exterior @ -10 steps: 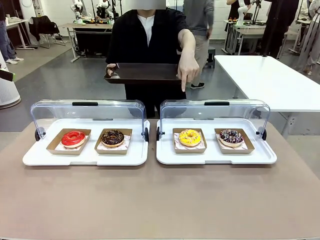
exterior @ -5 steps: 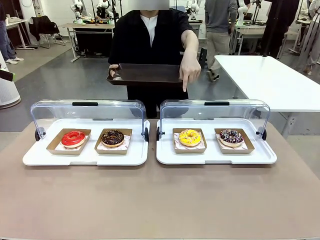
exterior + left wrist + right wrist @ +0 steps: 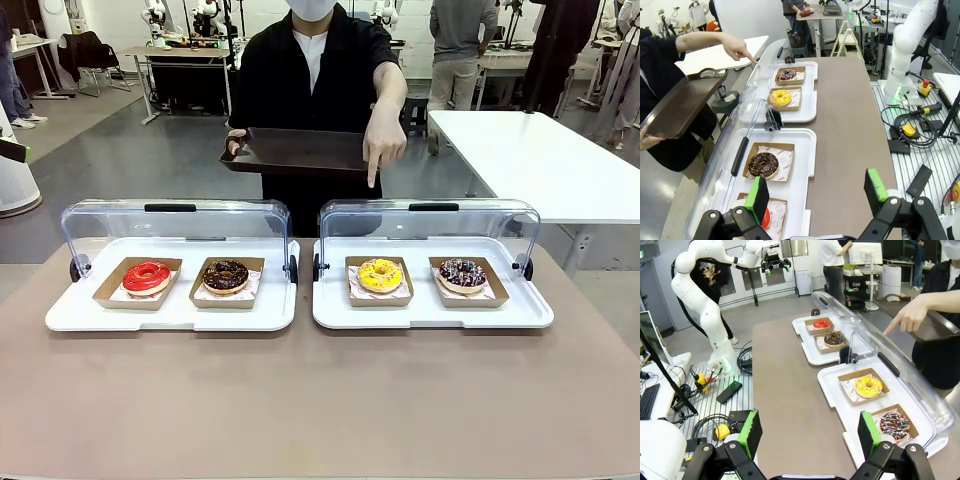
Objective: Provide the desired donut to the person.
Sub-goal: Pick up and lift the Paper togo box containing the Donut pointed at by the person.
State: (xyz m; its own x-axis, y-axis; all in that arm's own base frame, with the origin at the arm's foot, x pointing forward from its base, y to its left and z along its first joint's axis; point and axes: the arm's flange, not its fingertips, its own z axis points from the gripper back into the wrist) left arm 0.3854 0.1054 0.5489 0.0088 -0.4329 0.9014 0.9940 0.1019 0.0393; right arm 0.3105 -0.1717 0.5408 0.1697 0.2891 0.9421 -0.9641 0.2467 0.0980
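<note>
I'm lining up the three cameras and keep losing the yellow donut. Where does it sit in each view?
Front view: yellow donut, right of centre, in the left half of the right tray.
Left wrist view: upper centre, in the farther tray, its nearer half.
Right wrist view: right of centre, in the nearer tray, its farther half.
Shared landmark: the person's pointing hand, aimed toward that tray.
</note>
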